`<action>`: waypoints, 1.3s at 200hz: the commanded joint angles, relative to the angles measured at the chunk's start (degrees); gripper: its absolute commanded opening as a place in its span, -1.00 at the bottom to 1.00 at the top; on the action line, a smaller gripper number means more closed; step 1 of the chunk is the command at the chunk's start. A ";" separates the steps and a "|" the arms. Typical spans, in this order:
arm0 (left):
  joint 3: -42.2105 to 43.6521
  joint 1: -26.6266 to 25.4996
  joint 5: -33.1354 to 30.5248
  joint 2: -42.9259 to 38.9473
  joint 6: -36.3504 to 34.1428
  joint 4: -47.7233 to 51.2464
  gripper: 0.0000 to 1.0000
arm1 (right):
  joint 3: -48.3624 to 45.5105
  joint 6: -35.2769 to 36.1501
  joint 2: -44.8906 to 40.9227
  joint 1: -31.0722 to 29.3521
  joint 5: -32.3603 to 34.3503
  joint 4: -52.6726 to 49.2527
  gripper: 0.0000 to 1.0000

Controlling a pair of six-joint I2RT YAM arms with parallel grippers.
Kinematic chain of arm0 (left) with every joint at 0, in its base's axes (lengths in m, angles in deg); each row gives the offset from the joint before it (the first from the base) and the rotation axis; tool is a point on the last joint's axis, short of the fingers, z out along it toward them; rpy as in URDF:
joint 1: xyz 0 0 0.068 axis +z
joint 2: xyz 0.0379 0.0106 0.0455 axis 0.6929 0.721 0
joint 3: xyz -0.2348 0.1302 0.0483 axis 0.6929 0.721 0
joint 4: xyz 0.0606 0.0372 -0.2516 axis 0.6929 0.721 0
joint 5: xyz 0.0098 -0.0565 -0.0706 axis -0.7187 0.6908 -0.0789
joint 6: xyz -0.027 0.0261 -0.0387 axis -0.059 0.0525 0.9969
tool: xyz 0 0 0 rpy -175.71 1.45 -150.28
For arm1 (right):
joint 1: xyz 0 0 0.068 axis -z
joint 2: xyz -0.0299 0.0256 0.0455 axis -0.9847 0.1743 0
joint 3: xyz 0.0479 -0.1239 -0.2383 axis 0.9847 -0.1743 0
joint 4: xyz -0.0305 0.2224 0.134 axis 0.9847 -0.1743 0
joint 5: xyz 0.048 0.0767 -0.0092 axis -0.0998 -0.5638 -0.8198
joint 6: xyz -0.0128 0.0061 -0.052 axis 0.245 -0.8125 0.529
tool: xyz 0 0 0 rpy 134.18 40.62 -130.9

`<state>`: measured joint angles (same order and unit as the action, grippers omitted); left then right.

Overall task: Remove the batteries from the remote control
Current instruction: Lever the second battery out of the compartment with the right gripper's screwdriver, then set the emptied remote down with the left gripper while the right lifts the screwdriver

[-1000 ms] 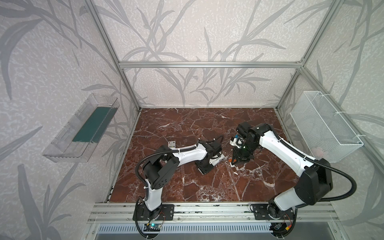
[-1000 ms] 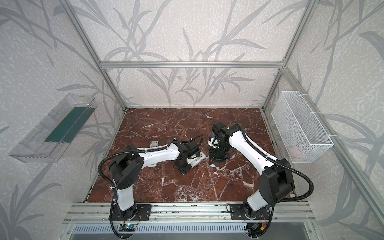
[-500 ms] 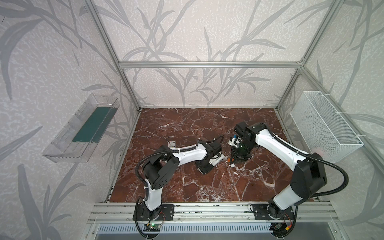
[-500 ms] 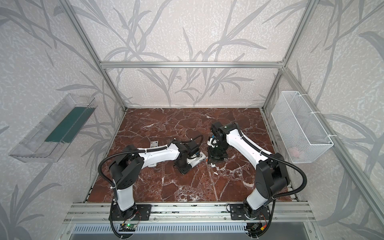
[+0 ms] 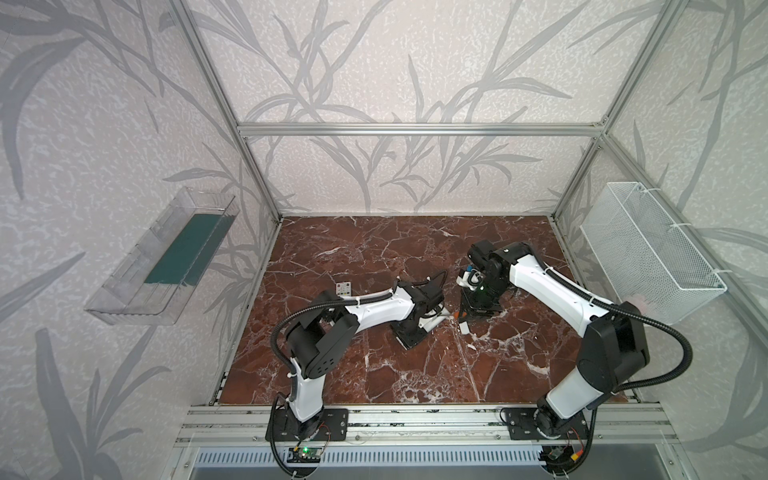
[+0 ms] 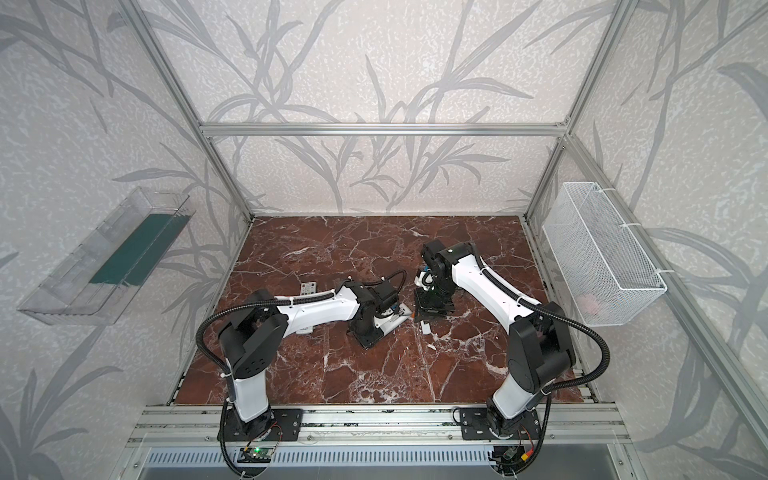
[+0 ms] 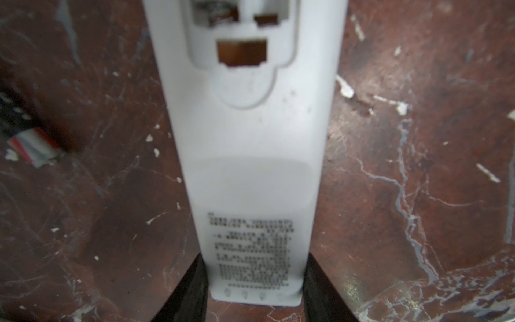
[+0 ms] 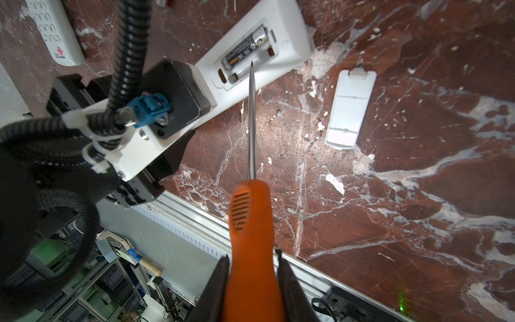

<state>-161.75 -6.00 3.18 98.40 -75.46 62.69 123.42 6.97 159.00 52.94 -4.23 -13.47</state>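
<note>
The white remote control [image 8: 278, 33] lies back-up on the marble, and my left gripper [image 7: 255, 281] is shut on its printed end. Its battery compartment is open, and one of the batteries [image 8: 245, 48], dark with yellowish marks, sits inside; the slot beside it looks empty. My right gripper [image 8: 252, 259] is shut on the orange-handled screwdriver [image 8: 249, 223], whose tip reaches the compartment's edge. In both top views the left gripper [image 5: 419, 328] [image 6: 374, 328] and the right gripper [image 5: 478, 307] [image 6: 430, 307] meet near the table's middle.
The white battery cover [image 8: 349, 108] lies loose on the marble beside the remote. A second remote [image 5: 344, 288] rests behind the left arm. A wire basket [image 5: 648, 249] hangs on the right wall and a clear tray [image 5: 166, 257] on the left wall.
The right arm's elbow has shifted a little inward and toward the back wall, while its gripper with the screwdriver stays by the remote. The left arm has not moved.
</note>
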 commanded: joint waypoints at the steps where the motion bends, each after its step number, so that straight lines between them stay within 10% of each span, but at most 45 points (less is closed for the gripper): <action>1: 0.37 -0.73 2.88 1.07 -0.45 -3.17 -1.00 | 0.47 -0.36 1.11 0.22 0.81 -0.11 -1.00; 140: 0.46 -0.71 10.77 1.53 -0.52 -3.76 -1.00 | -25.09 -9.73 -7.40 0.22 -3.70 24.68 -1.00; 226: 0.37 -0.50 6.96 1.87 -0.02 -3.23 -1.00 | -22.07 -7.54 -13.09 0.14 0.02 17.92 -1.00; 260: 0.90 -0.33 4.37 -0.80 0.41 -4.02 -0.58 | -19.94 -8.06 -18.80 0.85 1.68 14.11 -1.00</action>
<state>-161.73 -5.41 5.01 98.38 -75.00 62.58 100.91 0.06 144.25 53.22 -6.11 6.29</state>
